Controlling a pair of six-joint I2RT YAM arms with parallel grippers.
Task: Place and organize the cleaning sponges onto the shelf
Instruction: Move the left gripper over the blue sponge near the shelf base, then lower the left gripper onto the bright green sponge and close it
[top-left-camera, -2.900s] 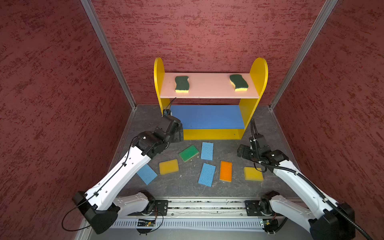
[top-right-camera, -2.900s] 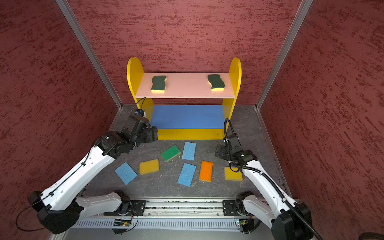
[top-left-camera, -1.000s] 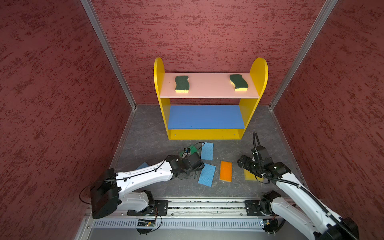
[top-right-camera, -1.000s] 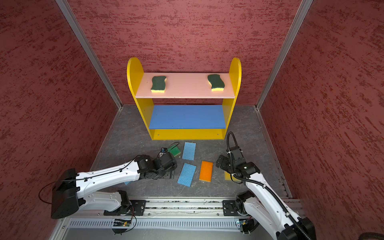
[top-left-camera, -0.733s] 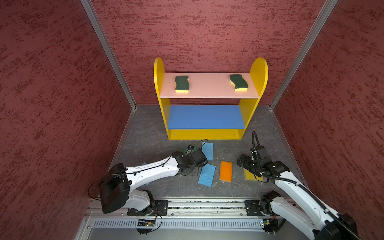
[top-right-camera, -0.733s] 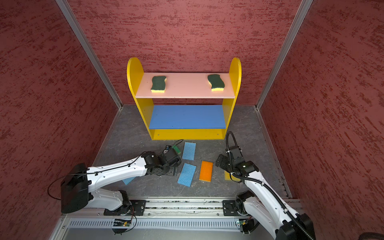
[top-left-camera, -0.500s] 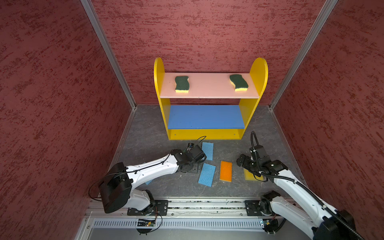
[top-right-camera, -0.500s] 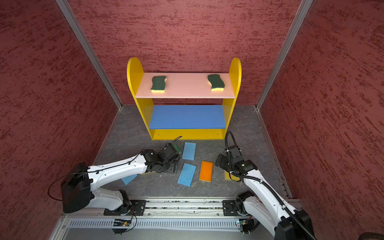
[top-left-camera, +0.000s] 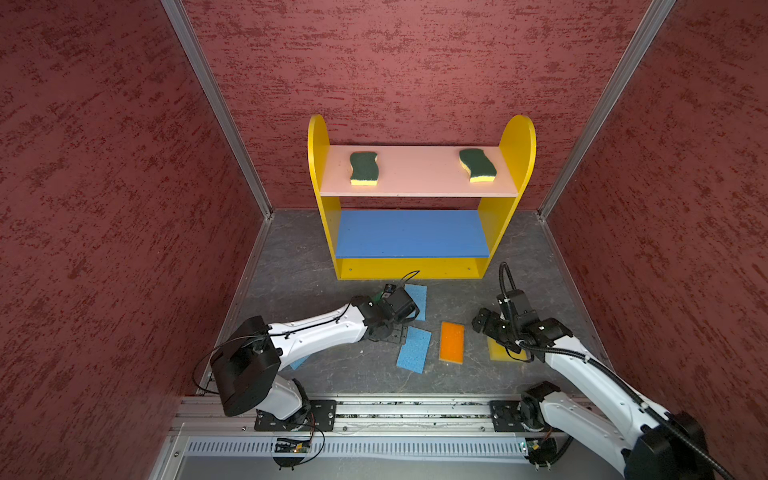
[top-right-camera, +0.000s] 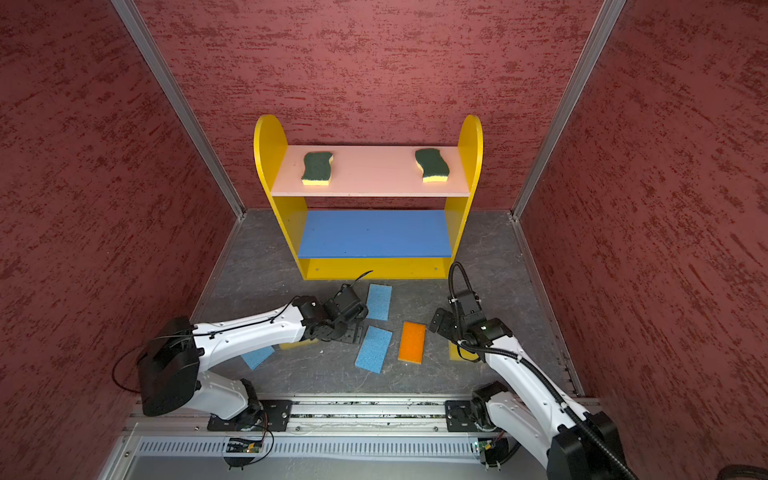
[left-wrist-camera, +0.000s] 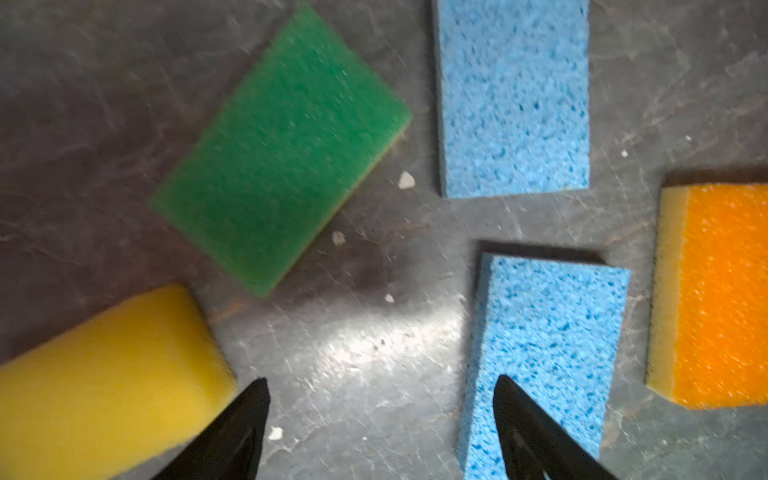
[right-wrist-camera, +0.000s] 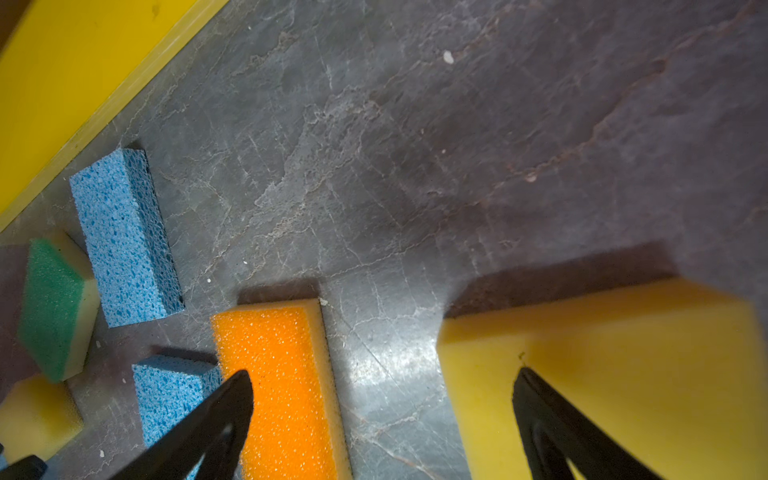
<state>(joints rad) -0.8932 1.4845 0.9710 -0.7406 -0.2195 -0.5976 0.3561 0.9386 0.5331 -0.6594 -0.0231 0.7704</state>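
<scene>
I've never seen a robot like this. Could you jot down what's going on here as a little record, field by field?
Top board: wavy sponge and second wavy sponge, apart on the pink board of the shelf
Blue board: bare
Floor: seven sponges, including green sponge and orange sponge
Left gripper: open, holding nothing
Right gripper: open, holding nothing, beside yellow sponge

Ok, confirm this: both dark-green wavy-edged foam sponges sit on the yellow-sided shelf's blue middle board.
Wrong board: both dark-green wavy-edged sponges sit on the shelf's pink top board, not the blue middle board. Both top views show it.
</scene>
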